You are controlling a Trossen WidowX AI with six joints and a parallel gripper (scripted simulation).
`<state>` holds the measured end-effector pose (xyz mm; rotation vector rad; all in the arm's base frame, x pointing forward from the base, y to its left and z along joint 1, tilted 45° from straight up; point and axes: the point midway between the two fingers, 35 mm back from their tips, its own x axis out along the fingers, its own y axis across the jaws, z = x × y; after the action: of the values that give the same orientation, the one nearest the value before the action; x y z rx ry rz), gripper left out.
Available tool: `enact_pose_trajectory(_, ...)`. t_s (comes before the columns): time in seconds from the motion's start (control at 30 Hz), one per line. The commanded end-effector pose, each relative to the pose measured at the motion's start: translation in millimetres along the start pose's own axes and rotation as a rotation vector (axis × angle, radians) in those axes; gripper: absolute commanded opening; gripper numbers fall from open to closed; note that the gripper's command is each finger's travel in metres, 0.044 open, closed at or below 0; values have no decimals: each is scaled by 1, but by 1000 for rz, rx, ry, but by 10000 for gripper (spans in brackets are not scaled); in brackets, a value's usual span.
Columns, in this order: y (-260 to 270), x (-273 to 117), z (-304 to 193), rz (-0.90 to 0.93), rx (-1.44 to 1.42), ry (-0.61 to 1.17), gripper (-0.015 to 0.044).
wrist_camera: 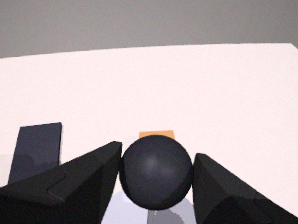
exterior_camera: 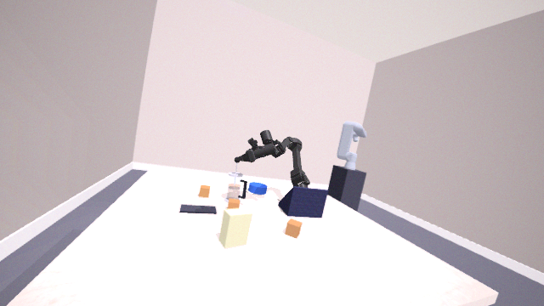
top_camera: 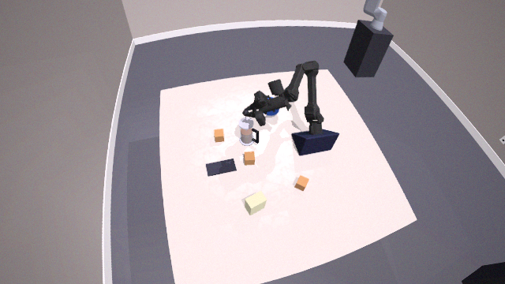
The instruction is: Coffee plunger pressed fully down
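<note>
The coffee press stands upright on the table, a clear jug with a brownish band inside and a black handle on the arm's side. Its thin rod stands up out of the pale lid, with a visible length between lid and knob. My gripper is above the press, reaching in from the right at a slant. In the wrist view its two fingers touch the round black plunger knob from both sides. The gripper is shut on this knob. The knob hides most of the rod there.
Orange cubes lie left of the press, in front of it and farther right. A dark flat slab, a cream block, a blue round object and a navy block are also there.
</note>
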<state>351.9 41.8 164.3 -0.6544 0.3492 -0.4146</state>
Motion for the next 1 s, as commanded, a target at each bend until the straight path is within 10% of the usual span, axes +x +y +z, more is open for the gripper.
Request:
enact_pose_trajectory(0.0, 1, 9, -24, -4, -34, 45, 125)
enact_pose_trajectory(0.97, 0, 27, -35, -9, -36, 38, 125)
